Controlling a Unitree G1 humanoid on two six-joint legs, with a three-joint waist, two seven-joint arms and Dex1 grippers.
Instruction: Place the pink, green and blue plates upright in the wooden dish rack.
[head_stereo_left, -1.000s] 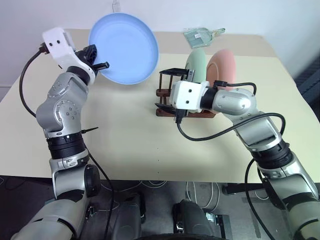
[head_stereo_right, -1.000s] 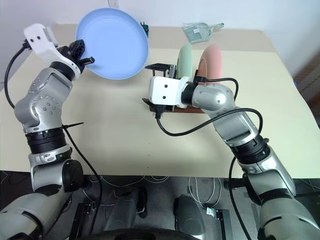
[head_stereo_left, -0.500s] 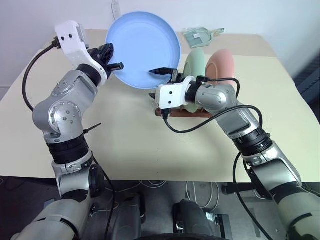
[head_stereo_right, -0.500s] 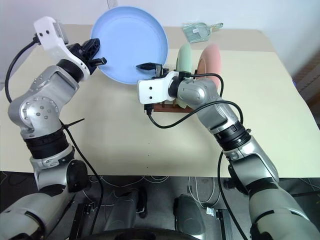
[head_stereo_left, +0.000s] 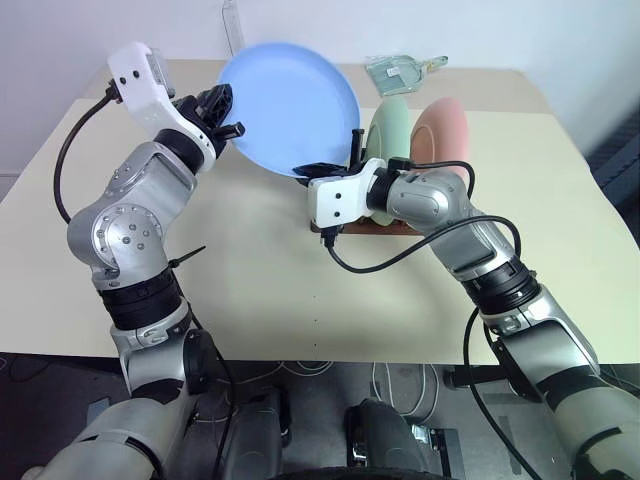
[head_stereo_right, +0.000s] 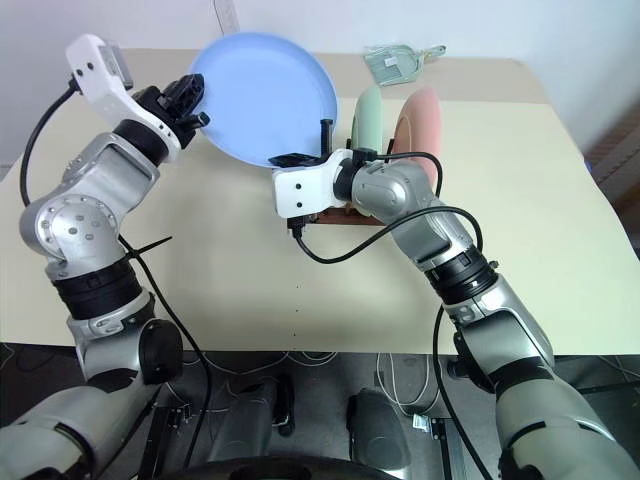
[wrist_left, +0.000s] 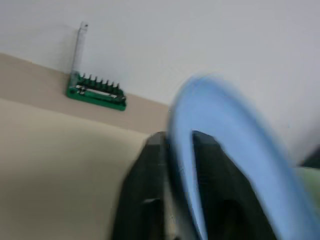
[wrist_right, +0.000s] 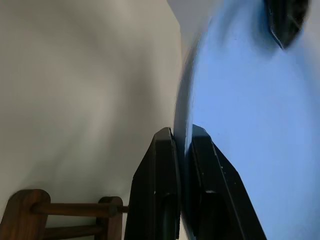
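Between our two claws hangs the blue plate (head_stereo_left: 290, 105), lifted off the table (head_stereo_left: 250, 270) and tilted so its hollow faces us. Our right claw (head_stereo_left: 322, 168) has its fingers pressed together on the plate's lower rim, one on each face, as the right wrist view shows plainly. Our left claw (head_stereo_left: 222, 112) straddles the far rim at the plate's other side; its fingers sit on both faces, but whether they grip or have begun to slacken we cannot tell. We judge this to be a hand-over: the right side is nearer the rack (head_stereo_left: 365, 222), so it takes the plate for the final placing. Just behind our right claw stand the green plate (head_stereo_left: 390, 128) and, beyond it, the pink plate (head_stereo_left: 442, 132), both upright among the pegs. Only the near slots look free, and we hold the blue one up to the left of the rack. A green bit holder (wrist_left: 96, 91) sits well off beyond our left claw.
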